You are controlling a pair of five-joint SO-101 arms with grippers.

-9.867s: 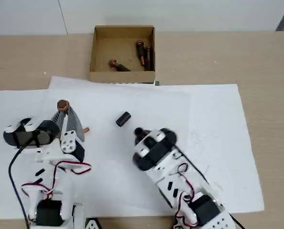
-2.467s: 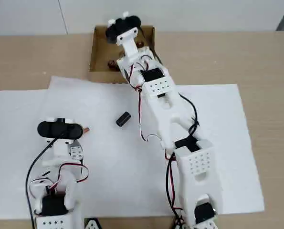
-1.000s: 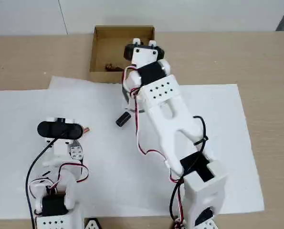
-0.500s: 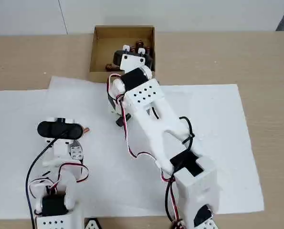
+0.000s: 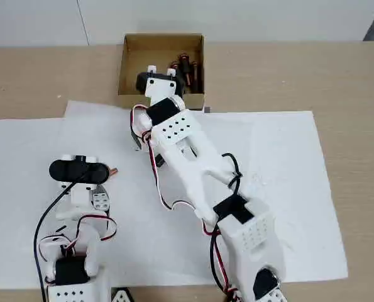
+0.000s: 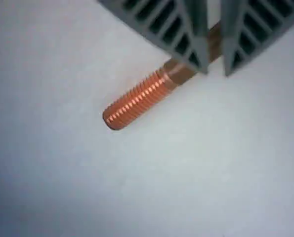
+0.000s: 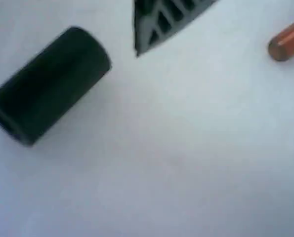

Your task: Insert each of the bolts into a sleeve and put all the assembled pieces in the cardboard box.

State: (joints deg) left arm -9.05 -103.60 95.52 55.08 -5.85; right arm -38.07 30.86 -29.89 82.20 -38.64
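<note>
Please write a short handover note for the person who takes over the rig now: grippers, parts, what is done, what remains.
Left gripper: nearly shut, holding nothing, above a bolt, which lies on the paper with the threaded end sticking out.
Right gripper: open, holding nothing, beside the sleeve, which lies on the paper.
Done: some assembled pieces are in the box.
Left: grasp the bolt and the sleeve, join them, put the piece in the box.
</note>
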